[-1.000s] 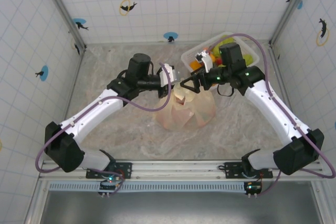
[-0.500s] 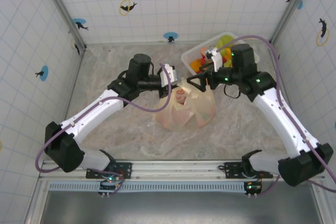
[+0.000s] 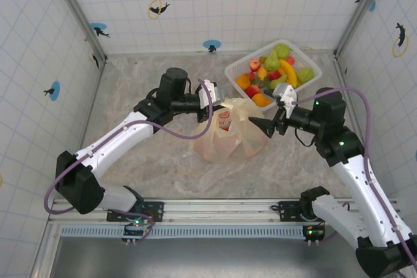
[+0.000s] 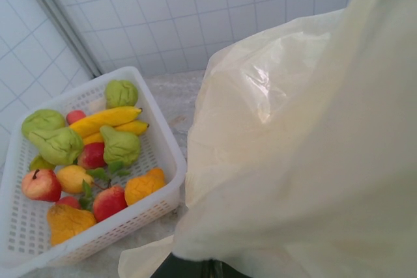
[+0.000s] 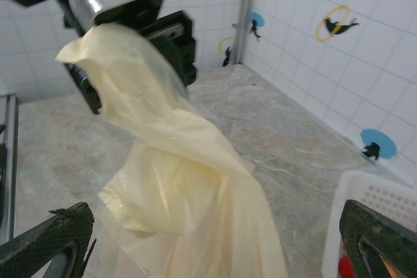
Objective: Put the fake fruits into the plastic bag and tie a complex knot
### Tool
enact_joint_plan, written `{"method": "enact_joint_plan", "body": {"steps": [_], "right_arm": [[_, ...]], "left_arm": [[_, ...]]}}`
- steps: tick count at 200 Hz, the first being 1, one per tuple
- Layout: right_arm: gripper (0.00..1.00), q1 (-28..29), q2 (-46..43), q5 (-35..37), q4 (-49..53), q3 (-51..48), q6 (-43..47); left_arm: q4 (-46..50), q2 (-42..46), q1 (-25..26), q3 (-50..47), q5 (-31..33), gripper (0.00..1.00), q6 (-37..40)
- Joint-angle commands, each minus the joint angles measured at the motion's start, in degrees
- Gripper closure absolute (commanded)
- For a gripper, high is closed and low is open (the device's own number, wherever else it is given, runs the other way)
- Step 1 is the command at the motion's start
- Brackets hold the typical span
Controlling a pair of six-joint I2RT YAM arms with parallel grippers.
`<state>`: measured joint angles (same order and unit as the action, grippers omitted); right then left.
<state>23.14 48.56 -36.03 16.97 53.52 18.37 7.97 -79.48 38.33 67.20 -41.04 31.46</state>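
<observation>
One plastic bag (image 3: 231, 138) stands near the middle of the counter (image 3: 143, 161), a little toward its right edge, cream-yellow and see-through. The left gripper (image 3: 210, 103) is clamped on a gathered handle end (image 5: 124, 50) and holds it up, so the film hangs from it in a loose cone. The right gripper (image 3: 260, 125) hangs just beside the bag's right flank with its jaws spread wide and nothing between them. No knot is visible.

One white lattice basket (image 4: 130, 219) sits in the far right corner of the counter. The fake fruits (image 4: 91, 155) in it lie heaped, so an exact count is not possible. The left wrist view gives roughly four green ones, two yellow bananas, about five red ones, and two or three orange or yellow pieces, well over a dozen in all. One reddish shape shows on the bag's film in the top view, but it is printing, not a fruit.

The bag looks very light, limp and slippery, likely to collapse or slide if released. It is best taken by its bunched handles, not its thin wall. The fruits look hard, glossy and rounded, so a gripper should close across the middle of each
</observation>
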Motion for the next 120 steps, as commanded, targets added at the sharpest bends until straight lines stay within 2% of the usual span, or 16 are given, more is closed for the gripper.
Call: {"method": "enact_joint_plan", "body": {"steps": [1,25,53,92,120], "right_arm": [[0.0,4.0,2.5,3.3,-1.4,2.5,8.9],[0.0,5.4,4.7,3.5,-3.9,4.1,9.9],[0.0,7.2,7.0,7.5,-5.1,5.0,12.0],[0.0,7.7,11.0,4.6,-7.0,5.7,10.8],[0.15,7.4,11.4,3.6,-9.5,4.6,9.3]], "left_arm": [[-1.3,0.8,0.4,0.2,-0.1,1.0,-0.1],[-1.2,0.9,0.4,0.4,-0.1,1.0,-0.1],[-1.0,1.0,0.4,0.2,-0.1,1.0,0.2],[-0.8,1.2,0.4,0.5,-0.2,1.0,0.3],[-0.8,1.6,0.5,0.3,-0.1,1.0,0.6]]}}
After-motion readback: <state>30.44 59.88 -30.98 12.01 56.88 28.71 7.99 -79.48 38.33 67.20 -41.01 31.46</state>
